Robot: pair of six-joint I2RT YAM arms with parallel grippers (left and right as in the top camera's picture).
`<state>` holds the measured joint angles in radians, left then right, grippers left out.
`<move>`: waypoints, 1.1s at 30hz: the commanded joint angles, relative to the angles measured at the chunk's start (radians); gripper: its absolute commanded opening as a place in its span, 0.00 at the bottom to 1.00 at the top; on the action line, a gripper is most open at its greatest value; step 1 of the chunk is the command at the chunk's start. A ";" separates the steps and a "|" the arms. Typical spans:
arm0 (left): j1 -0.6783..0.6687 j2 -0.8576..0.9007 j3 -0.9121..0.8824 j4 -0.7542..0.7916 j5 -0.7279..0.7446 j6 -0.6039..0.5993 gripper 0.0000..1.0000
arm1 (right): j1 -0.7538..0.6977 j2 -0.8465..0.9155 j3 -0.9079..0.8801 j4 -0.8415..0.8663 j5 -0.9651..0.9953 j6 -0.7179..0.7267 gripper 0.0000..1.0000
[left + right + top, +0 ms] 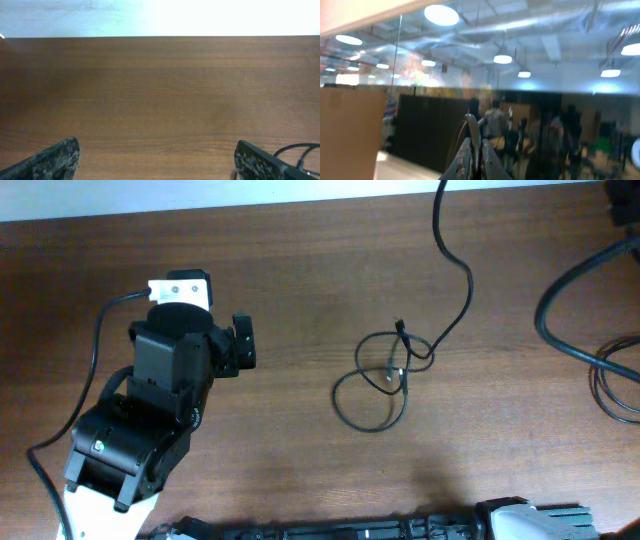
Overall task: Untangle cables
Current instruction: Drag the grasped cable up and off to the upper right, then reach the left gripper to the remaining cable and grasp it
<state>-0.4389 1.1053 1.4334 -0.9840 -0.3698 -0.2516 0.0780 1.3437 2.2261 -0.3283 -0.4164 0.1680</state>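
The cables (385, 375) lie as a loose tangle of thin black loops on the brown table, right of centre in the overhead view. A small plug (399, 328) sticks up at the tangle's top. One cord (466, 280) runs from the tangle to the far edge. My left gripper (243, 343) is open and empty, well left of the tangle. In the left wrist view its fingers (157, 150) are spread wide over bare wood. My right gripper (476, 145) is shut and points up at the room. A thin grey curved strip stands between its tips.
Thicker black wires (570, 310) and a coil of thin wire (615, 385) lie at the table's right edge. The right arm's body (500, 520) lies along the front edge. The left arm's base (120, 450) takes up the front left.
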 commanded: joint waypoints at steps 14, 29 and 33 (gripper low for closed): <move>0.005 0.036 0.006 0.093 0.123 -0.084 0.99 | 0.000 -0.001 0.003 0.003 -0.123 0.032 0.04; 0.000 0.566 0.006 0.200 0.966 0.690 0.99 | 0.000 -0.001 0.003 -0.008 -0.156 0.032 0.04; 0.000 0.653 0.006 0.206 1.197 0.961 1.00 | 0.000 -0.001 0.003 -0.012 -0.156 0.032 0.04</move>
<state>-0.4370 1.7096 1.4334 -0.7811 0.5594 0.4267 0.0780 1.3495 2.2253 -0.3405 -0.5606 0.1879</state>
